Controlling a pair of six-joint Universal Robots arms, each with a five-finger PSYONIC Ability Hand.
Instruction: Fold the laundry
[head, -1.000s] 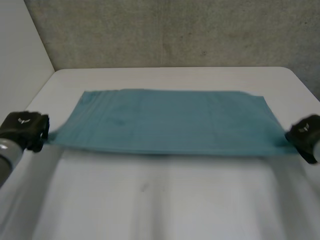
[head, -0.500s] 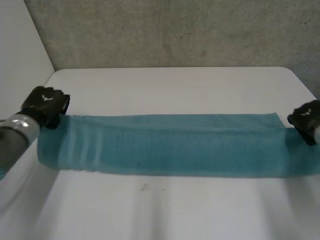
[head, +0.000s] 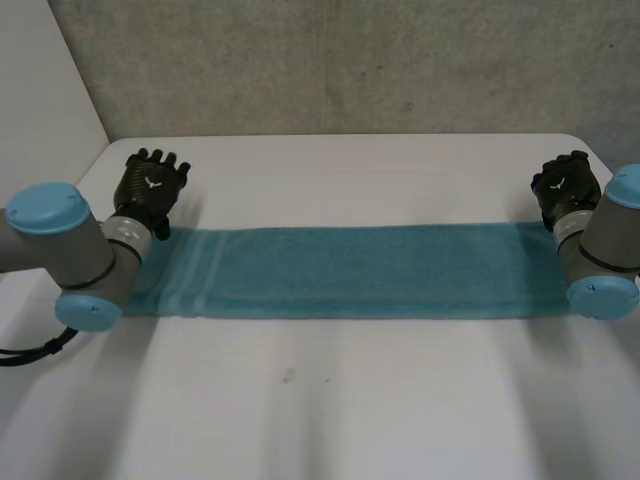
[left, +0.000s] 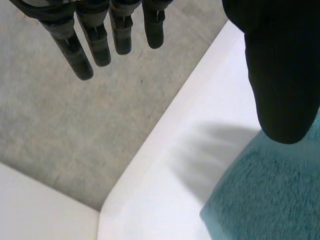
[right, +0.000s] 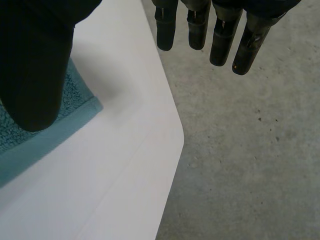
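Towel (head: 350, 270): teal terry, laid as a long narrow band across the bench (head: 330, 400), running from arm to arm, with pale stripes (head: 195, 270) near its left end.

Left hand (head: 150, 185): hovers just past the towel's far left corner. Its wrist view shows the fingers (left: 70, 45) straight and spread and the thumb over the corner. It grips nothing.

Right hand (head: 566, 185): mirrors it at the far right corner, fingers (right: 220, 35) straight, nothing held.

Handling, judged: soft, limp and light. The nap should grip well and is unlikely to slip. It will sag and drape once lifted, and the layers may slide apart. Best hold is a pinch through both layers at the corners of a short end.

Surroundings: the grey wall (head: 350, 60) stands behind, and the bench's far corners are close to both hands. Both forearms lie over the towel's ends and cover the near corners. They are the main obstruction.
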